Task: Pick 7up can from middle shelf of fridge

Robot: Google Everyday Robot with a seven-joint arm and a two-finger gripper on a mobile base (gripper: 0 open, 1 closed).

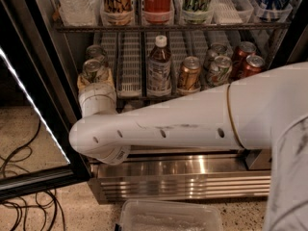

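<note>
The 7up can (91, 67), silvery with green print, stands at the front of the far-left lane of the middle shelf (129, 57), a wire rack with white slotted trays. My gripper (94, 76) has come up from below, and its tan fingers (81, 83) hug the can on both sides. A second similar can (96, 52) stands right behind it. My white arm (192, 124) crosses the front of the fridge (192, 177) from the right and hides the shelf's front edge.
On the same shelf stand a dark bottle (159, 66), a gold-brown can (188, 73), two silvery-green cans (219, 70) and red cans (250, 64). The tier above holds tall cans and a Coca-Cola bottle (157, 1). The black door frame (29, 81) is at the left, cables (19, 196) lie on the floor, and a clear tub (168, 218) is below.
</note>
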